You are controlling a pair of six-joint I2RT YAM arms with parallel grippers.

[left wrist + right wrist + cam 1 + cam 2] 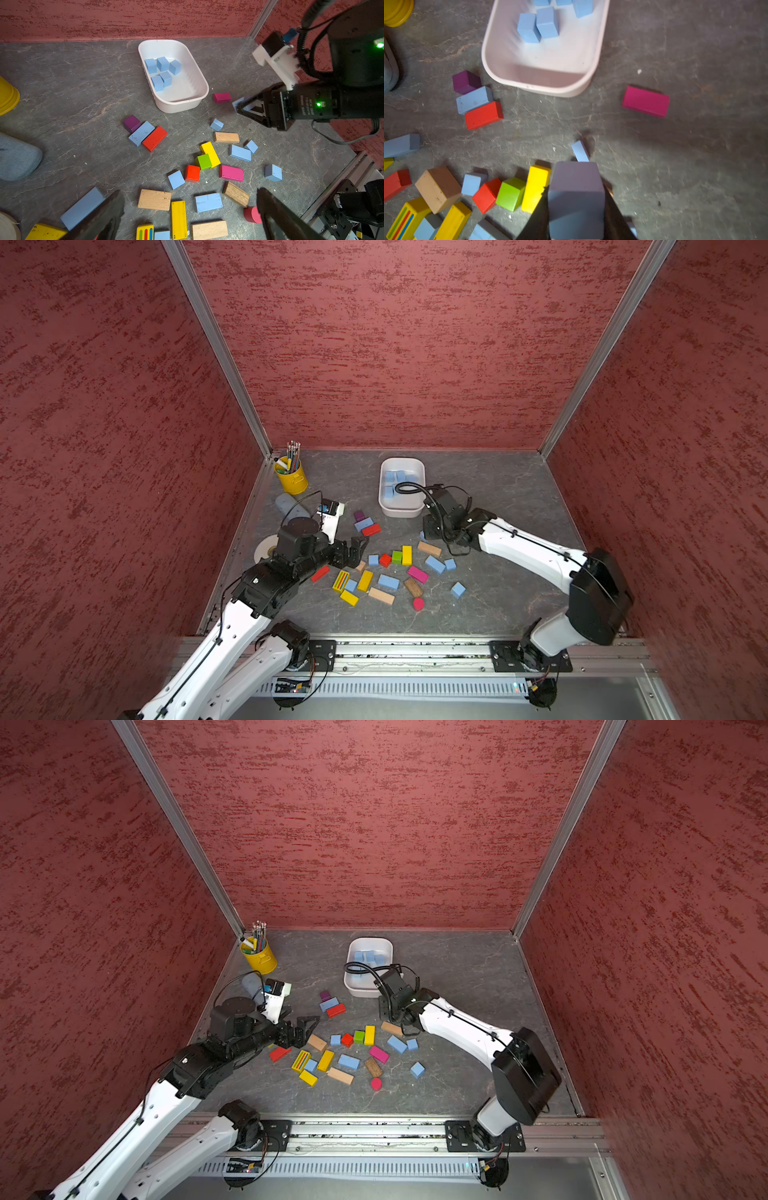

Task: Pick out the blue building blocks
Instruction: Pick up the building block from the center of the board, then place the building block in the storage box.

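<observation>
I count 5 blue blocks [162, 64] in the tray [204, 91]. My right gripper [239, 108] grips 1 more block [576, 187], the left gripper [307, 1025] stands wide, and about 9 lie loose on the table [498, 497].

five light blue blocks [162, 64] lie in the white tray [182, 104], one in the right gripper [241, 107], others scattered nearby.

White arm links [528, 549] with black joints [598, 597] and looping black cables [310, 12].

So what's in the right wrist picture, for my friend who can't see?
The right gripper holds a blue block up close. Beyond it sits a white tub with more blue blocks inside, and colourful blocks lie scattered on the grey table.
</observation>
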